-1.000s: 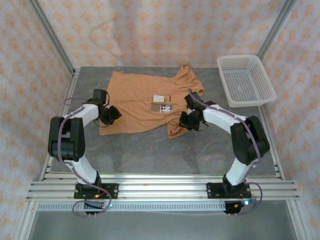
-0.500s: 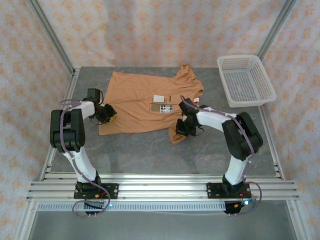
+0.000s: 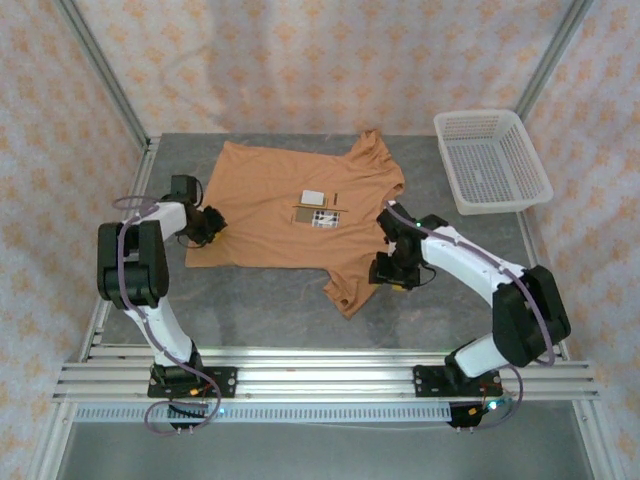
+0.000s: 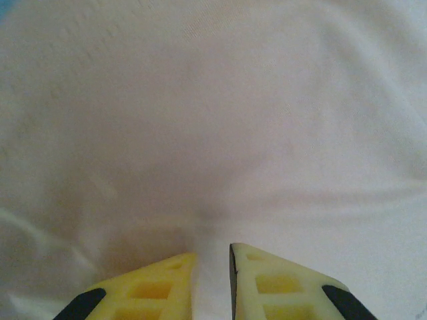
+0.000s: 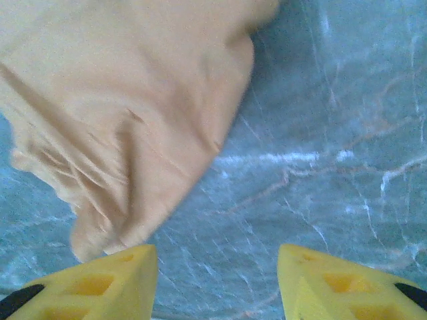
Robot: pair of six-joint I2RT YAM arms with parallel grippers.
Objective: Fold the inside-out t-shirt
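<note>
An orange-brown soft cloth t-shirt (image 3: 270, 215) lies spread nearly flat on the grey, white-veined stone-look table (image 3: 270, 300), in the middle of the surface and towards its far side. Its long axis runs left to right. The straight hem is at the left and the neck end points right, towards a white plastic mesh basket (image 3: 478, 113) that stands apart at the far right corner. One short sleeve (image 3: 372, 148) juts towards the back wall. The other short sleeve (image 3: 345, 290) trails towards the near edge, narrowing to a limp, creased point. A small white rectangular label (image 3: 314, 197) and a small checked patch (image 3: 322, 219) sit on the chest, just beside each other.

The left gripper (image 3: 210, 226) is at the near-left hem corner. Seen from its wrist, its yellow wedge-shaped fingers (image 4: 153, 287) are pinched to a narrow slit on the t-shirt (image 4: 213, 120), whose smooth knit, washed out pale in this view, gathers into soft folds running to the gap. The right gripper (image 3: 383, 272) stands just beside the near sleeve with its hold released. From its wrist, the two yellow fingers (image 5: 320, 280) are spread wide over bare table (image 5: 333, 133). The wrinkled sleeve cloth (image 5: 133, 113) lies in front of the left finger, its rounded edge resting on the polished surface.
</note>
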